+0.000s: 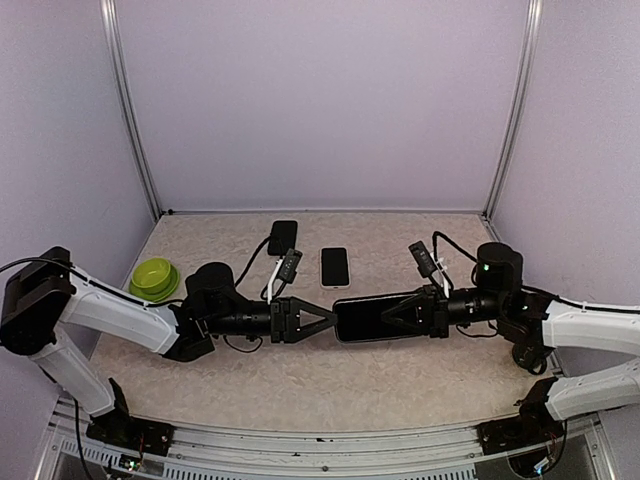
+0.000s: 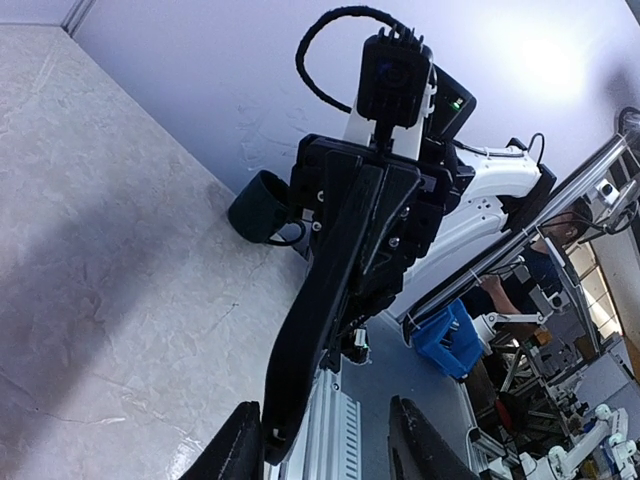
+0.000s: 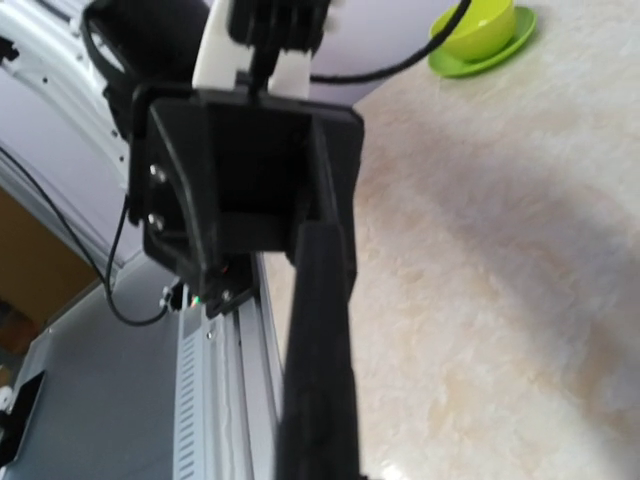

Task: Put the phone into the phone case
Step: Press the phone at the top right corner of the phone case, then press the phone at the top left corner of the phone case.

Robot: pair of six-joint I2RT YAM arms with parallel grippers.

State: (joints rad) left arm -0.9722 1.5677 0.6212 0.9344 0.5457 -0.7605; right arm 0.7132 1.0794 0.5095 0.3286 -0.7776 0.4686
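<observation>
Nearest, at the front edge of the table (image 1: 300, 385): left arm (image 1: 120, 312) and right arm (image 1: 590, 325), both reaching inward to meet at mid-depth.

Between them, a dark slab (image 1: 362, 318), held clear of the surface, broad face up, long axis left to right along the line of the two wrists. Pinched at its right end by the right gripper (image 1: 393, 314), pressed together on it. Probably the case, judging by size, though not certain.

At its left end, the left gripper (image 1: 332, 318), spread part way, fingertips (image 2: 238, 445) either side of the slab's free end. Closer to one finger than the other; contact impossible to confirm. Nothing clamped there.

Farther back, flat on the table and apart from both grippers: the phone (image 1: 335, 266), light-rimmed, long axis front to back, just behind the slab's left end, so nearer the left gripper. Farther still, to its left, a second dark flat thing (image 1: 283, 237), identity unclear. Off at the left side, a green bowl (image 1: 153, 277).

Likely next: fetching the phone with the free left gripper, across its narrow width.
</observation>
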